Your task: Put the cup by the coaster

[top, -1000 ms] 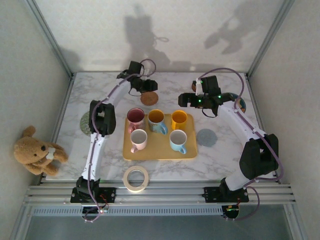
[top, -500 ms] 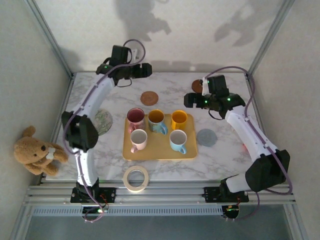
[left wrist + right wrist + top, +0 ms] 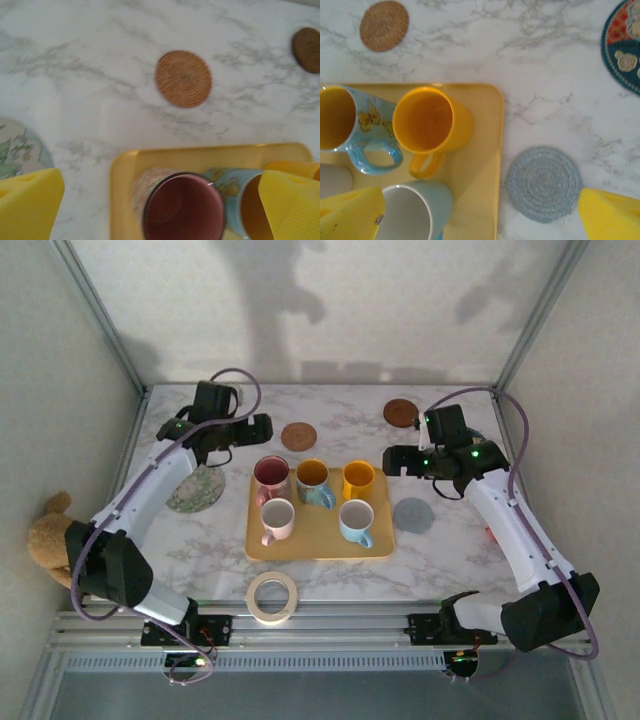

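Both end effectors hung empty, jaws spread wide. The left end effector hovered off the far left corner of the yellow tray, near the pink cup; the right end effector hovered by the tray's far right corner, near the yellow cup. All five cups stood upright on the tray, mid-worktop toward the near edge. A woven coaster lay between tray and far edge; a grey coaster lay just beside the tray's right side
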